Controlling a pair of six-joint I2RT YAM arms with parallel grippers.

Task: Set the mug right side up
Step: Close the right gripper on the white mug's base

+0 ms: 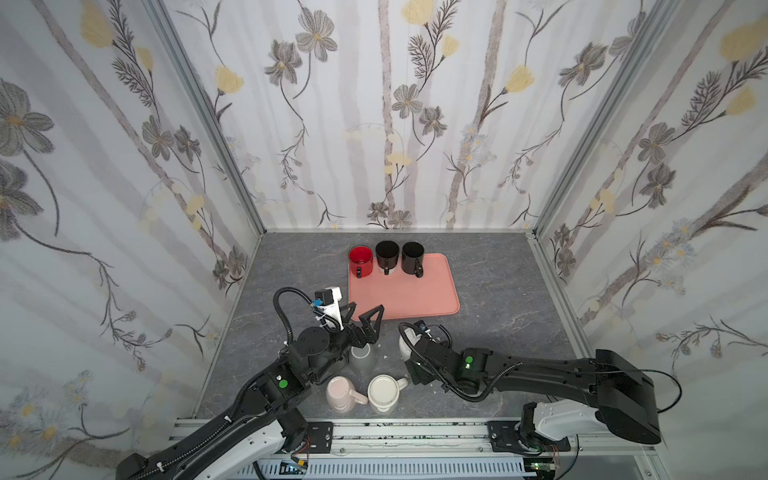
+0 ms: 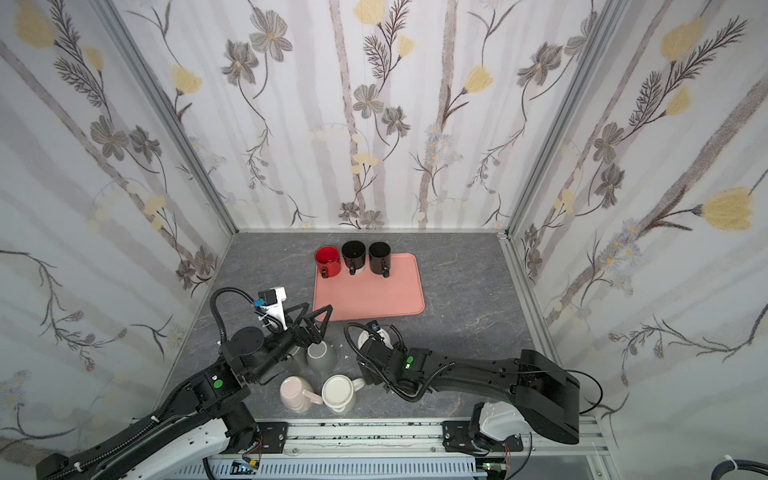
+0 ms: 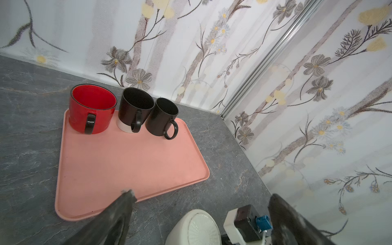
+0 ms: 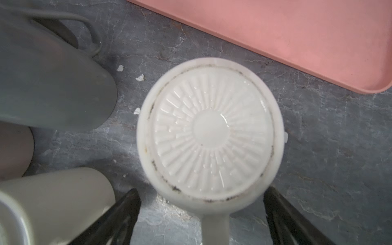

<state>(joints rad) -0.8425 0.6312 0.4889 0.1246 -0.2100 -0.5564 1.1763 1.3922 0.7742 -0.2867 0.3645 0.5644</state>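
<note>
While the white mug (image 4: 210, 135) stood base-up on the table (image 4: 318, 148) just beside the tray (image 4: 297, 42), nothing was turned yet: the right gripper (image 4: 202, 192) hung spread over it, gripping nothing, and the left gripper (image 1: 365, 311) gaped empty. The right wrist view showed its ribbed base and handle plainly; both top views hid most behind the right arm (image 1: 540, 374).

Wide open along the right edge of the counter (image 1: 498, 299) and in its far-left corner. Blocked along the far edge of the tray (image 1: 415, 301) by red mug (image 1: 360, 259), black-and-white mug (image 3: 135, 108) and black mug (image 3: 162, 118), side by side; clear over the rest of the tray. Tight toward the front edge: grey mug (image 1: 362, 358), pink mug (image 1: 337, 392) and cream mug (image 1: 383, 395) clustered, upside-down white mug (image 4: 210, 131) near them, only narrow strips of counter between.
</note>
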